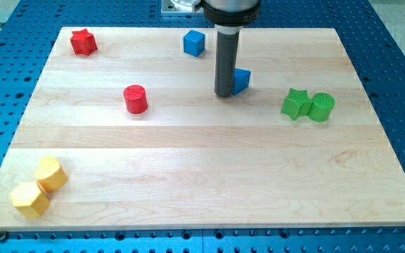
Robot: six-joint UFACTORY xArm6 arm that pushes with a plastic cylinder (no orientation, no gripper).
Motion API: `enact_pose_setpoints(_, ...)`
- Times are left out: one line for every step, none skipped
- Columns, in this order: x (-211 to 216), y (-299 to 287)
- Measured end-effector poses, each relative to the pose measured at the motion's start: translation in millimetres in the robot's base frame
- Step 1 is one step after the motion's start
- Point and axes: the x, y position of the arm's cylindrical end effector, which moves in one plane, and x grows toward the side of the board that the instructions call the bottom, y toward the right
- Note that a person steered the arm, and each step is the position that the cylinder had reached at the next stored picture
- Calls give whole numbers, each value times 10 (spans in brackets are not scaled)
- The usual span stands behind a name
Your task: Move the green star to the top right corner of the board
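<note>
Tool is a bare rod, nothing to open or clench, so it's grasping nothing; my tip point(224, 94) is down on the worktop point(202, 183) near top centre, right against the left side of a blue block point(241, 81) whose shape I can't make out because the rod covers part of it. Target, the green star point(296, 104), sits at the view's right, mid-height, touching or nearly touching the green cylinder point(321, 107) on its right. Top right corner is bare. Risks, my read: the tip is left of the star with the blue block in between, so a straight run right would shove that block into the star and send both off line. The cylinder is pressed against the star's right side, so any push with a rightward component drags it along, or the star pivots off it and spins away from the tip. The star's points make contact unstable; an off-centre push would rotate it rather than translate it. Better to come around below-left and push up-right. Corner is close to two edges, so overshoot puts it off the board. Blue cube point(194, 43), red cylinder point(136, 99), red star point(83, 42) and the two yellow blocks point(39, 186) are well clear.
</note>
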Motion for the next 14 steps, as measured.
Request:
enact_pose_setpoints(529, 470)
enact_pose_setpoints(570, 1137)
enact_pose_setpoints(300, 1223)
enact_pose_setpoints(-237, 1222)
enact_pose_setpoints(-194, 1308)
enact_pose_setpoints(-417, 1583)
enact_pose_setpoints(-795, 1629)
enact_pose_setpoints(-618, 1733)
enact_pose_setpoints(-832, 1754)
enact_pose_setpoints(-1163, 1754)
enact_pose_setpoints(-1163, 1754)
enact_pose_setpoints(-1110, 1953)
enact_pose_setpoints(-1252, 2000)
enact_pose_setpoints(-1313, 1902)
